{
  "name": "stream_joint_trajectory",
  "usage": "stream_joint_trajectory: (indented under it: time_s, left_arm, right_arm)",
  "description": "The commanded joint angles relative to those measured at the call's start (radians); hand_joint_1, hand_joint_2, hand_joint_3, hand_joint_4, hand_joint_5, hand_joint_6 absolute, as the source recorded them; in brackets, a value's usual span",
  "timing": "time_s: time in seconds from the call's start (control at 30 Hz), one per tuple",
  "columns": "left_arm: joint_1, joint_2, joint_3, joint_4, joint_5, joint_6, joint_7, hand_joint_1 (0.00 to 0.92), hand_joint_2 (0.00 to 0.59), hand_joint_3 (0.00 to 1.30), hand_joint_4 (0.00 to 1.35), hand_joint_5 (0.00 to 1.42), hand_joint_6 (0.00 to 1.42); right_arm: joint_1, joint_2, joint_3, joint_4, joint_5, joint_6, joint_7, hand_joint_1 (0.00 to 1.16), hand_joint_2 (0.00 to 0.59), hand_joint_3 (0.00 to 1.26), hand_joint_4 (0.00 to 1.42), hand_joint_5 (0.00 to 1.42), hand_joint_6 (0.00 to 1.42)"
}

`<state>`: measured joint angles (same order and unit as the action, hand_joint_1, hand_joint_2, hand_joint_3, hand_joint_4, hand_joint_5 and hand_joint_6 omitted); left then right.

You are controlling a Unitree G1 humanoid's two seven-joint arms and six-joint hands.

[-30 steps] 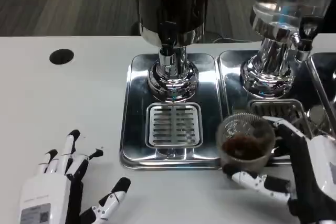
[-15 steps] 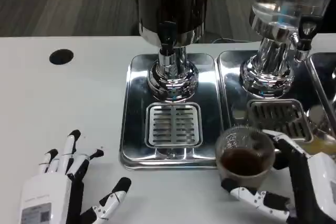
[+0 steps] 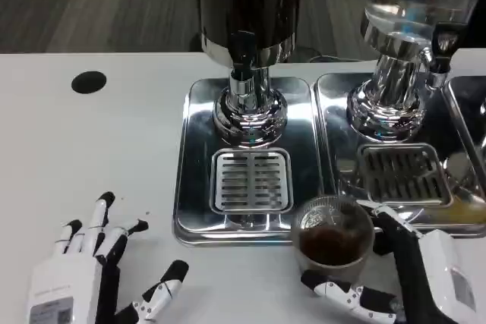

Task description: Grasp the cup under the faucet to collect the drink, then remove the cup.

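A clear plastic cup (image 3: 332, 238) with dark brown drink in its bottom stands at the front edge of the metal trays, partly over the white table. My right hand (image 3: 406, 278) holds it from the right, with one finger behind it and the thumb in front of its side. The dark dispenser's faucet (image 3: 242, 55) hangs above the slotted drip grate (image 3: 251, 180) on the left tray (image 3: 196, 187), well left of and behind the cup. Near the table's front left corner lies my left hand (image 3: 87, 272), fingers spread, holding nothing.
A second dispenser with a clear tank (image 3: 402, 43) stands on the right tray (image 3: 338, 142) with its own grate (image 3: 402, 174). A black round hole (image 3: 89, 82) marks the table at the far left. White tabletop lies between my hands.
My right hand has drawn the cup toward me and leftward, from over the right tray's grate to the trays' front edge. The left hand has stayed where it was.
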<state>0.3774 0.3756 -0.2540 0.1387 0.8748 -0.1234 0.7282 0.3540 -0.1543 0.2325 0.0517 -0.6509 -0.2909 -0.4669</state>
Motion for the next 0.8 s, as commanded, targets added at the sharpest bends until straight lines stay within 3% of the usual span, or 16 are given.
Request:
stream_joint_trajectory:
  time_s: [0.03,0.2,0.47,0.67,0.8]
  left_arm:
    - [0.006,0.008,0.004,-0.011,0.004,0.005,-0.006,0.000,0.197,0.38,0.02,0.19,0.13]
    - [-0.002,0.005,0.000,-0.010,0.006,0.006,-0.010,0.000,0.197,0.38,0.02,0.19,0.13]
    - [-0.004,0.005,0.002,0.000,-0.003,0.002,-0.010,0.000,0.197,0.38,0.02,0.19,0.13]
    - [-0.003,0.004,0.003,-0.005,-0.006,0.000,-0.011,0.000,0.197,0.38,0.02,0.19,0.13]
    - [-0.004,0.005,0.001,0.001,-0.006,-0.001,-0.011,0.000,0.197,0.38,0.02,0.19,0.13]
  right_arm:
    - [-0.021,-0.009,-0.001,0.014,0.023,-0.053,-0.011,0.78,0.191,0.50,0.61,0.55,0.51]
    - [-0.028,-0.032,-0.004,0.032,0.045,-0.081,0.006,0.75,0.186,0.32,0.48,0.47,0.46]
    - [-0.032,-0.060,-0.009,0.056,0.074,-0.112,0.035,0.73,0.176,0.23,0.36,0.40,0.42]
    - [-0.038,-0.069,-0.008,0.056,0.089,-0.116,0.079,0.69,0.171,0.05,0.11,0.26,0.34]
    - [-0.036,-0.075,-0.013,0.045,0.103,-0.125,0.099,0.61,0.162,0.00,0.05,0.20,0.28]
